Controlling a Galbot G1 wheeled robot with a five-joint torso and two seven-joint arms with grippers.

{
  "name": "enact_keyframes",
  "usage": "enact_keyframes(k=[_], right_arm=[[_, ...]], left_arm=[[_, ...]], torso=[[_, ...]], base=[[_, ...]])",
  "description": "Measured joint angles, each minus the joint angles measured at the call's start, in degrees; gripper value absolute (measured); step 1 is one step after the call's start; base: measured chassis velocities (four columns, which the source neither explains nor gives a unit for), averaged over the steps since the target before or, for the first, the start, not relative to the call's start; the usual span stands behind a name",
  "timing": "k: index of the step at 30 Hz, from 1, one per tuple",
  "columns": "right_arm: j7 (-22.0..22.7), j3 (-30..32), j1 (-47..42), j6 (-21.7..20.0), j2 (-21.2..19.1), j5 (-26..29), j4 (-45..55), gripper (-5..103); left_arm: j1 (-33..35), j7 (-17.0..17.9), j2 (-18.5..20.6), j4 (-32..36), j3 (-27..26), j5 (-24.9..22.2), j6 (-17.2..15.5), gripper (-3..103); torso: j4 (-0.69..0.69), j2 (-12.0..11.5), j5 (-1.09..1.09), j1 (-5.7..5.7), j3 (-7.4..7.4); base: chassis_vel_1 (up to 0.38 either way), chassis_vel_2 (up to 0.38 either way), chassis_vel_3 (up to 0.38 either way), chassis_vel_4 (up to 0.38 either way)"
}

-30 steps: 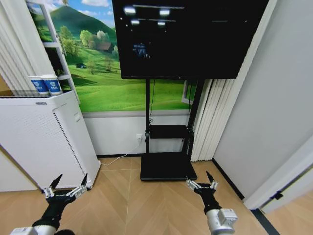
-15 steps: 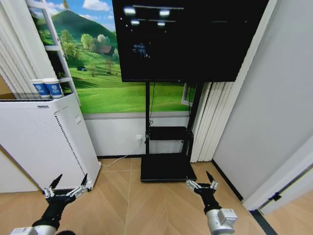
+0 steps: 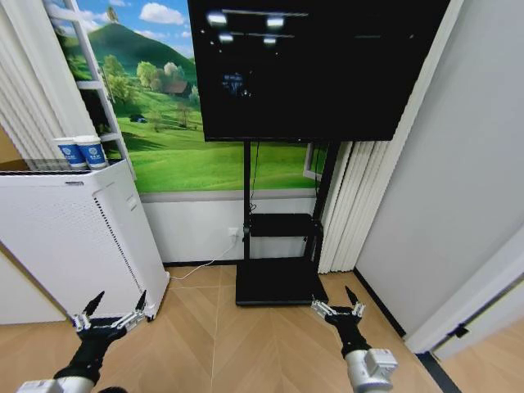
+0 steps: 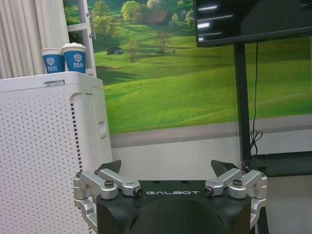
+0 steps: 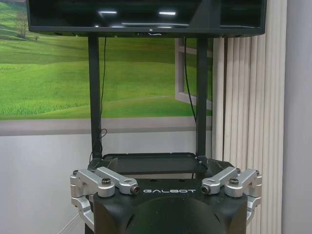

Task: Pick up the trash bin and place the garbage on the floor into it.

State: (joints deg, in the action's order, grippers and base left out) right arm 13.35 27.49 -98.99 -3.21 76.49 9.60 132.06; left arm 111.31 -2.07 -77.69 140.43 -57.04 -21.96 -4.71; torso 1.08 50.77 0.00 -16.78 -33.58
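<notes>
Left gripper (image 3: 110,317), right gripper (image 3: 337,307) spread empty, well above floor (image 3: 246,344).

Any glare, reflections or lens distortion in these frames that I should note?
Head view: ceiling lights reflect as bright patches in the dark TV screen, and wide-angle distortion tilts the wall edges and the white cabinet. Left wrist view: the same reflections streak the screen. Right wrist view: two light reflections on the screen; verticals look straight.
</notes>
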Motion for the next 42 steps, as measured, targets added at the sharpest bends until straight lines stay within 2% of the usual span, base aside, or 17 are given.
enact_keyframes(k=[11,22,24,25,26,30,33,34,35,37,38,39,40,42], right_arm=[[0.0,0.0,0.0,0.0,0.0,0.0,0.0,100],[-0.01,0.0,-0.01,0.0,0.0,0.01,-0.01,100],[0.0,0.01,0.0,0.0,0.0,0.0,-0.01,100],[0.0,0.0,0.0,-0.01,0.0,0.01,-0.01,100],[0.0,0.01,-0.01,0.0,0.0,0.01,-0.01,100],[0.0,0.01,-0.01,0.0,-0.01,0.01,-0.01,100],[0.02,0.02,-0.02,0.0,-0.01,0.0,-0.01,100],[0.02,0.01,-0.03,0.0,-0.01,0.01,-0.01,100],[0.0,0.0,-0.02,0.0,-0.01,0.0,0.0,100],[0.0,0.0,-0.02,0.0,-0.01,0.01,0.0,100],[0.0,0.0,-0.02,0.0,-0.01,0.01,0.0,100],[0.0,-0.01,-0.02,0.0,-0.01,0.01,-0.01,100],[0.0,0.0,-0.02,-0.01,-0.01,0.0,0.0,100],[0.01,0.0,-0.02,0.0,-0.01,0.0,-0.01,100]], left_arm=[[0.0,0.0,0.0,0.0,0.0,0.0,0.0,100],[0.0,0.0,0.0,0.0,0.0,0.0,0.0,100],[0.0,0.0,0.0,-0.01,0.0,0.0,0.01,100],[0.0,0.0,0.0,0.0,0.0,0.0,0.01,100],[0.0,0.0,0.0,-0.01,0.0,0.0,0.01,100],[0.0,0.0,0.0,0.0,0.0,0.0,0.01,100],[0.0,0.0,0.0,-0.02,0.0,0.0,0.0,100],[0.0,0.0,-0.01,0.01,0.0,-0.01,0.02,100],[0.0,-0.01,-0.01,-0.01,0.0,0.0,0.01,100],[0.0,0.0,0.0,-0.01,0.0,-0.01,0.01,100],[0.0,0.0,0.0,-0.01,0.0,-0.01,0.01,100],[0.01,0.0,0.0,0.01,0.0,0.0,0.02,100],[0.0,0.0,0.0,-0.01,0.0,-0.01,0.01,100],[0.0,0.0,0.0,0.0,0.0,0.0,0.02,100]], torso=[[-0.01,-0.27,0.0,0.12,0.17],[0.0,-0.44,0.02,0.19,0.26],[-0.01,-0.46,-0.05,0.22,0.28],[0.0,-0.49,0.04,0.22,0.29],[0.02,-0.54,-0.02,0.22,0.3],[0.0,-0.55,0.03,0.26,0.33],[0.0,-0.58,-0.05,0.26,0.34],[0.01,-0.58,0.07,0.29,0.36],[-0.02,-0.6,-0.06,0.29,0.36],[-0.01,-0.61,-0.07,0.3,0.37],[-0.01,-0.61,-0.07,0.3,0.37],[0.0,-0.62,0.07,0.3,0.37],[0.01,-0.63,-0.04,0.3,0.37],[0.01,-0.63,0.0,0.31,0.39]], base=[[0.06,-0.051,-0.061,0.055],[0.209,-0.222,-0.222,0.213],[0.288,-0.244,-0.265,0.275],[0.288,-0.244,-0.34,0.275],[0.333,-0.277,-0.331,0.276],[0.418,-0.267,-0.376,0.283],[0.466,-0.267,-0.474,0.255],[0.501,-0.215,-0.476,0.2],[0.497,-0.221,-0.505,0.165],[0.497,-0.169,-0.501,0.165],[0.497,-0.117,-0.496,0.165],[0.523,-0.061,-0.535,0.084],[0.497,-0.061,-0.469,0.047],[0.492,-0.033,-0.469,0.021]])
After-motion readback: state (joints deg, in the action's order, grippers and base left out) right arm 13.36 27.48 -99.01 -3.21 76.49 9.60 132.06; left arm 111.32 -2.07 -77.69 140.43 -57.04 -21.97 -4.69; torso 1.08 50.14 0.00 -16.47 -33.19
